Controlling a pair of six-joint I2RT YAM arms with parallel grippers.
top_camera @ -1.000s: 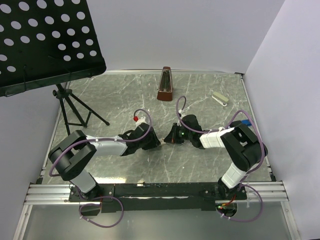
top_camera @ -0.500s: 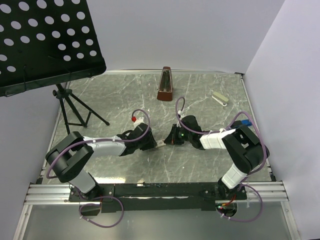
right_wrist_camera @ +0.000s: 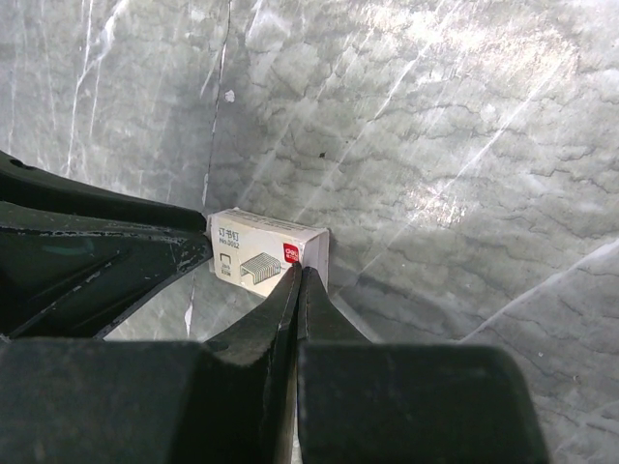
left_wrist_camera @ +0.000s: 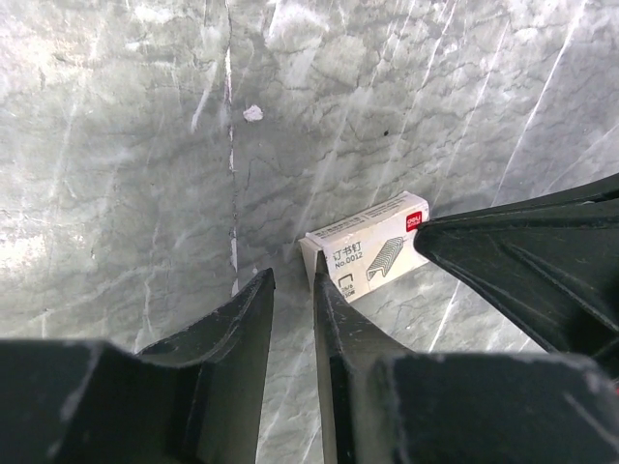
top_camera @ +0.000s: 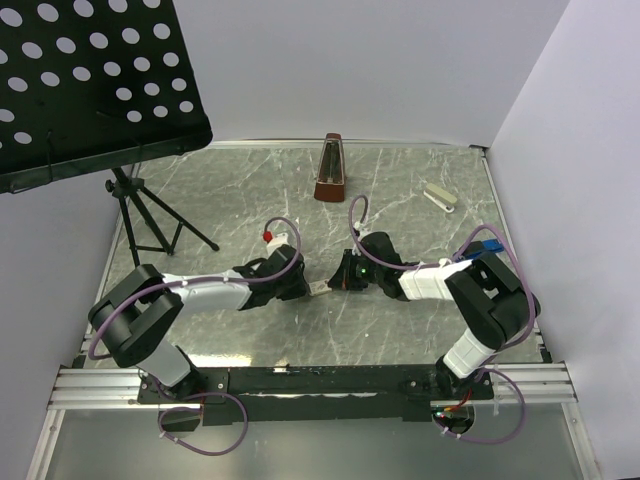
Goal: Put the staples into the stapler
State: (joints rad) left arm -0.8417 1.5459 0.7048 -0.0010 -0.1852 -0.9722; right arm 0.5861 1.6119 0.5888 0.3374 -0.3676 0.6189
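The counter [left_wrist_camera: 116, 145] is a glossy grey, stone-look surface with white veins. The left pincer [left_wrist_camera: 293, 278], matte black with tapering wedge fingers, stands narrowly apart with only bare counter in the gap. One of its finger tips touches the near corner of the staples [left_wrist_camera: 372, 253], a small flat whitish cardboard box with a red logo and a grey staple drawing, lying just ahead of it. The right pincer [right_wrist_camera: 296, 273] is closed tight, tips together, pressing against the box's red-logo end. The box's long axis runs from one pincer to the other, printed face up
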